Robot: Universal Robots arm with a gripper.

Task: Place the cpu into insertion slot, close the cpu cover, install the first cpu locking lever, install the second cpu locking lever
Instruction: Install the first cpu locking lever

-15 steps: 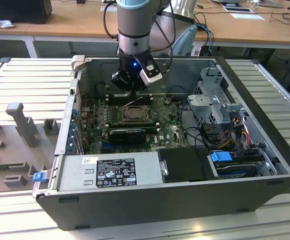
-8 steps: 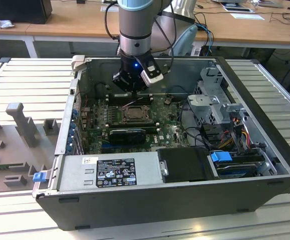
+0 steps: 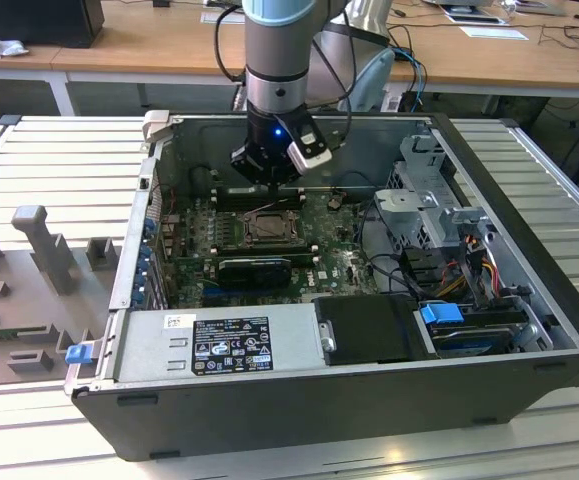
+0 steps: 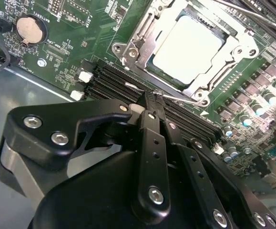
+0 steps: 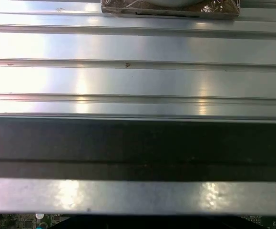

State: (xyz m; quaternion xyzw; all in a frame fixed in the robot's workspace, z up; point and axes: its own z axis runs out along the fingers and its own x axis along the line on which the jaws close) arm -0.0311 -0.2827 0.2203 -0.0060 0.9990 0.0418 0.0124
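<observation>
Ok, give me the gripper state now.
Gripper: shut, fingertips together at the end of the locking lever beside the cpu cover.

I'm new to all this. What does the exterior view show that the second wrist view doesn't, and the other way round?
The exterior view adds the wider scene: the open case on a ribbed table, the arm reaching down into it, and the power supply. The second wrist view adds close detail: the cpu and its pale top, the cover framing it, a coin battery, and a thin lever by the closed tips of the gripper. Both share the gripper, the green board and the slot.
</observation>
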